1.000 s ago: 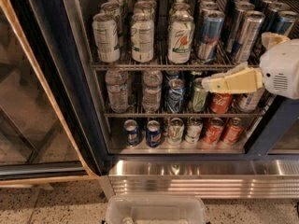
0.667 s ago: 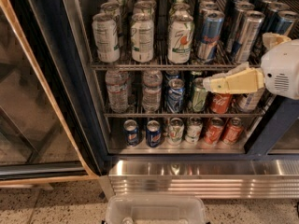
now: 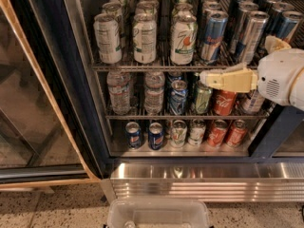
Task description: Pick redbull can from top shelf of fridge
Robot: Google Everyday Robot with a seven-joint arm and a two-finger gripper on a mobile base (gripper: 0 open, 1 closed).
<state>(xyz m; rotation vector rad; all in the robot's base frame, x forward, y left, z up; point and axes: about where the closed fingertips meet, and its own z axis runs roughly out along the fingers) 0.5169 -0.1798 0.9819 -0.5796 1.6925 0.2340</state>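
Hand (image 3: 224,80) hangs just below the redbull can (image 3: 213,36) on the top shelf (image 3: 142,67).

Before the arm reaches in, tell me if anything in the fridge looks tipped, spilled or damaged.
Nothing stands out. The redbull cans and the other cans stand upright in rows on the top shelf; no spill shows. The gripper hovers just below that shelf's front rail.
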